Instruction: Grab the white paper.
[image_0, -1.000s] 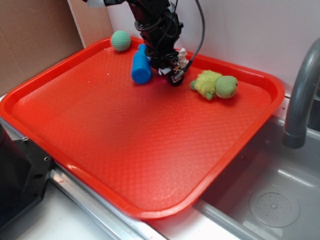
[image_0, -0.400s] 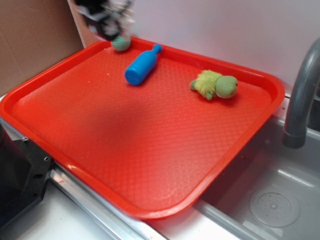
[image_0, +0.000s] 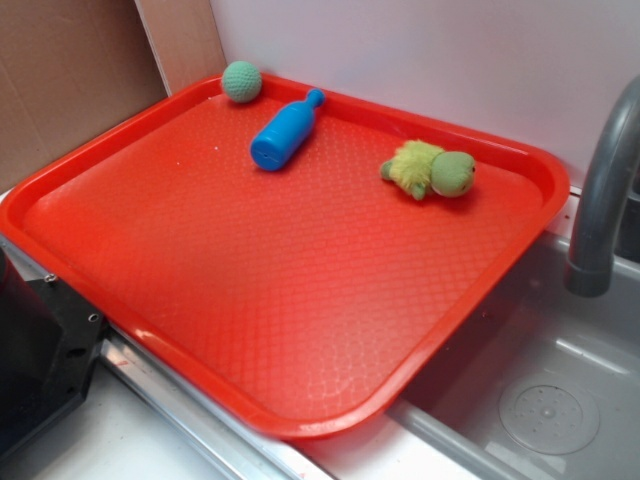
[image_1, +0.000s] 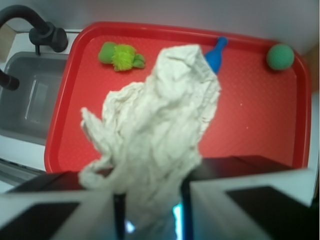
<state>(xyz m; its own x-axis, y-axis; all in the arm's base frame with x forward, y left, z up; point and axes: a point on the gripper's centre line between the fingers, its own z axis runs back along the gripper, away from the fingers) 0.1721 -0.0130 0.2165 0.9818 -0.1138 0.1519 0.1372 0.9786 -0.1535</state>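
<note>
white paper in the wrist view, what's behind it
The white paper hangs between the fingers, high above the red tray. Behind it: bare tray and the blue bottle, with only its neck end showing. The rest of the bottle is covered.

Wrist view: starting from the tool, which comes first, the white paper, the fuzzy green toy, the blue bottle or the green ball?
1. Crumpled white paper: clamped in the tool itself.
2. Fuzzy green plush toy, far left of the red plastic tray, and blue plastic bottle, far middle: too close to call.
3. Knitted green ball: far right corner, probably farthest.
</note>
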